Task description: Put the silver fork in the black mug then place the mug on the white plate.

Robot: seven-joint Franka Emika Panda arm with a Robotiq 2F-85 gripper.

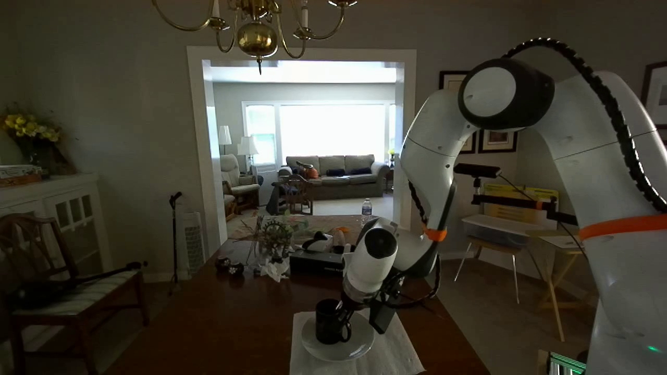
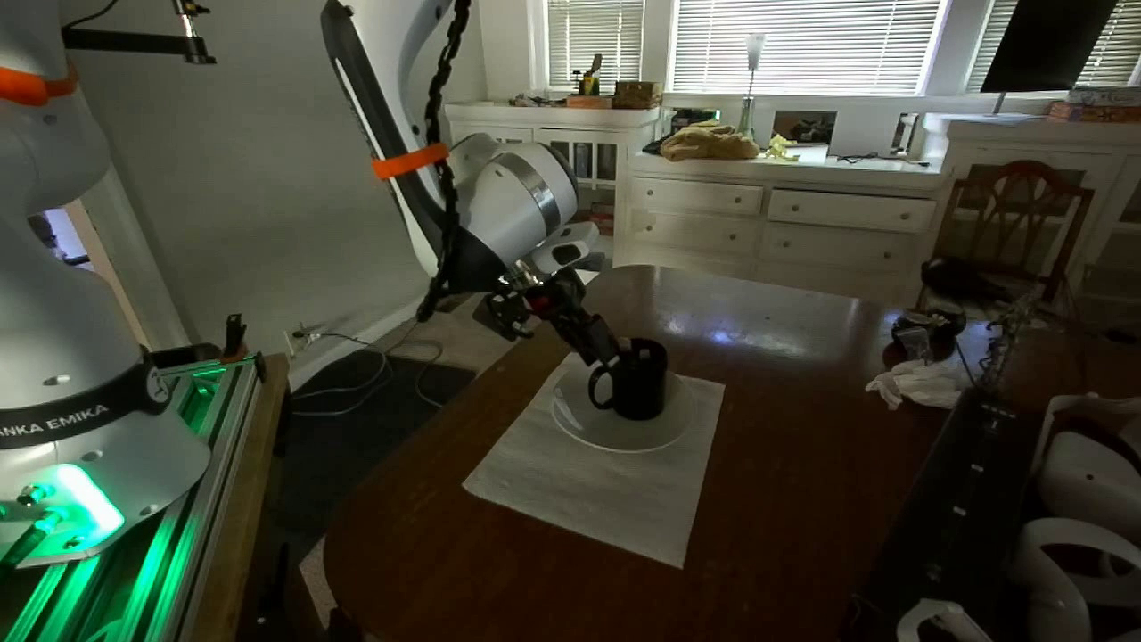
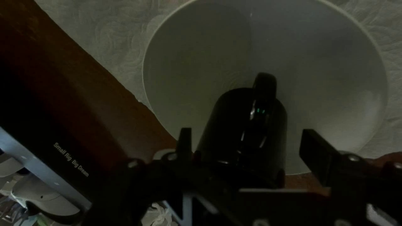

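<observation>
The black mug stands upright on the white plate, and both also show in an exterior view, mug and plate. In the wrist view the mug sits toward one edge of the plate, its handle facing the camera. My gripper is open, with one finger on each side of the mug and a visible gap beside the right finger. In both exterior views the gripper is at the mug's upper handle side. The silver fork does not show; the mug's inside is hidden.
The plate lies on a white paper towel on the dark wooden table. A long black box, a crumpled white tissue, plants and a water bottle stand farther along the table.
</observation>
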